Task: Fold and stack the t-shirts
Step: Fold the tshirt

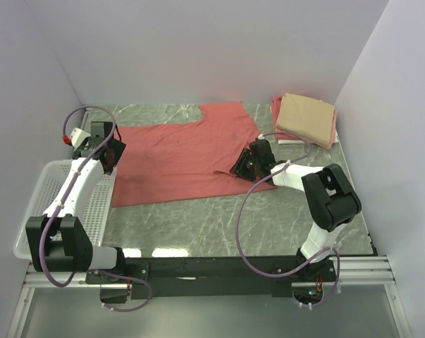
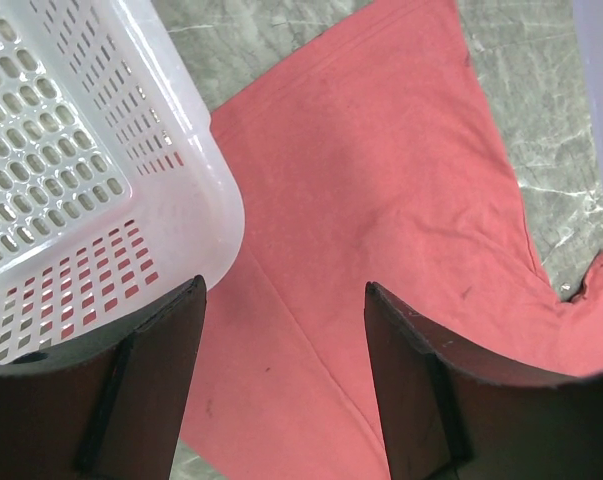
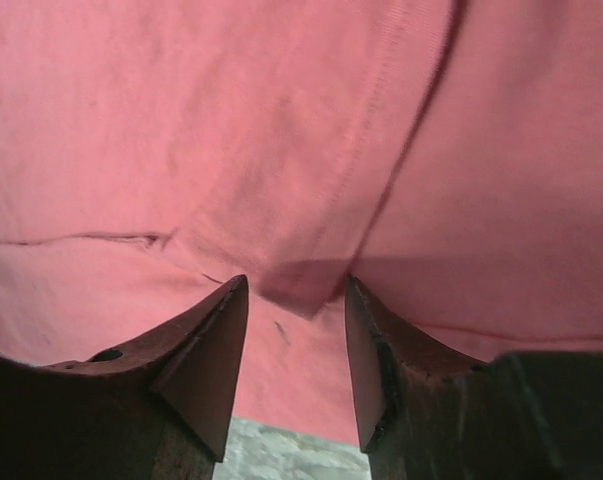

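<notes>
A large salmon-red t-shirt point(image 1: 177, 158) lies spread flat on the marble table. My left gripper point(image 1: 112, 156) hangs open over its left edge, beside the basket corner; in the left wrist view the left gripper point(image 2: 285, 283) has only flat red cloth point(image 2: 381, 180) between its fingers. My right gripper point(image 1: 242, 167) sits low at the shirt's right side. In the right wrist view the right gripper point(image 3: 296, 280) stands partly open, its jaws on either side of a raised fold of the red shirt point(image 3: 281, 120). A folded tan t-shirt point(image 1: 307, 118) rests on a pink one point(image 1: 277, 107) at the back right.
A white plastic mesh basket point(image 1: 53, 204) stands at the left edge, its corner point(image 2: 216, 190) overlapping the red shirt. Bare marble table point(image 1: 198, 218) runs along the front. Pale walls close in the back and both sides.
</notes>
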Controlling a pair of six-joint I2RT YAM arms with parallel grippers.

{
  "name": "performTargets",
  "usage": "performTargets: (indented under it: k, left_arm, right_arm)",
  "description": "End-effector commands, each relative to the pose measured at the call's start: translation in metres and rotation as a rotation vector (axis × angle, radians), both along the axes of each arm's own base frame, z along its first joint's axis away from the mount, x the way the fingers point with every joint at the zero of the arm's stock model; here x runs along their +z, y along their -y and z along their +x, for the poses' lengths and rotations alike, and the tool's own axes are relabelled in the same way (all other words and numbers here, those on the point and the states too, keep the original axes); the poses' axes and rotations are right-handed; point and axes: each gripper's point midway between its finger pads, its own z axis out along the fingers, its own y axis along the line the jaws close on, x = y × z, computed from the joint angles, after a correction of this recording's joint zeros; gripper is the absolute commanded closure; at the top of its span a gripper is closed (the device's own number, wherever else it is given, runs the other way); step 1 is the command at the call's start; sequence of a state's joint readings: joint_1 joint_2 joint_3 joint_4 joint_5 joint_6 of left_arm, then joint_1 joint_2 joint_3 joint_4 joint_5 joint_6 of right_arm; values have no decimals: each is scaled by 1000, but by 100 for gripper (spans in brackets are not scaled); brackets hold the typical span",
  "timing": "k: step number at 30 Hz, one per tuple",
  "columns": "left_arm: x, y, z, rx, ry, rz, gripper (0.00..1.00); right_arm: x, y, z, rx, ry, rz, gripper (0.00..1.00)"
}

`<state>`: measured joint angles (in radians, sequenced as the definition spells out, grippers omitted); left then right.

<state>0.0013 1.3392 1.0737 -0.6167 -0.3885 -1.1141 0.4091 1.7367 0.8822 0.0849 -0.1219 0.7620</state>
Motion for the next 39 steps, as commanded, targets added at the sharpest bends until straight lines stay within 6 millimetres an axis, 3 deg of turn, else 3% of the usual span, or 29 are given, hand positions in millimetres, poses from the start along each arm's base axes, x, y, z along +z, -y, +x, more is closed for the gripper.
performTargets:
  k: [1, 4, 5, 6, 9, 18, 20, 22, 23, 25, 30, 39]
  left_arm:
    - [29, 0, 6, -22, 63, 11, 30]
    - [30, 1, 7, -30, 66, 9, 31]
    - [31, 1, 8, -32, 69, 8, 31]
    - [33, 1, 8, -34, 71, 8, 31]
    - [37, 1, 10, -38, 76, 13, 31]
    - [42, 12, 20, -113, 96, -9, 32]
    - [42, 16, 23, -148, 101, -7, 32]
    - [40, 35, 23, -235, 105, -19, 32]
    - [43, 41, 27, -268, 131, -23, 32]
    - [40, 53, 26, -330, 133, -18, 32]
    - [40, 91, 31, -482, 139, -4, 30]
    - [23, 145, 28, -623, 107, -29, 31]
  right_arm:
    - [15, -16, 16, 1, 57, 26, 52]
    - [15, -21, 20, 4, 55, 32, 66]
    - [13, -22, 19, 6, 50, 33, 66]
    - [14, -23, 21, 6, 52, 37, 75]
    - [21, -26, 31, -2, 64, 38, 86]
    - [37, -35, 59, 2, 91, 13, 91]
    - [40, -31, 57, -3, 102, -1, 88]
    - [46, -22, 50, -16, 119, -23, 77]
    - [39, -15, 41, -22, 104, -42, 64]
    - [49, -8, 35, -30, 131, -50, 55]
    - [32, 8, 17, -52, 104, -92, 54]
    - [7, -1, 13, -38, 49, -64, 48]
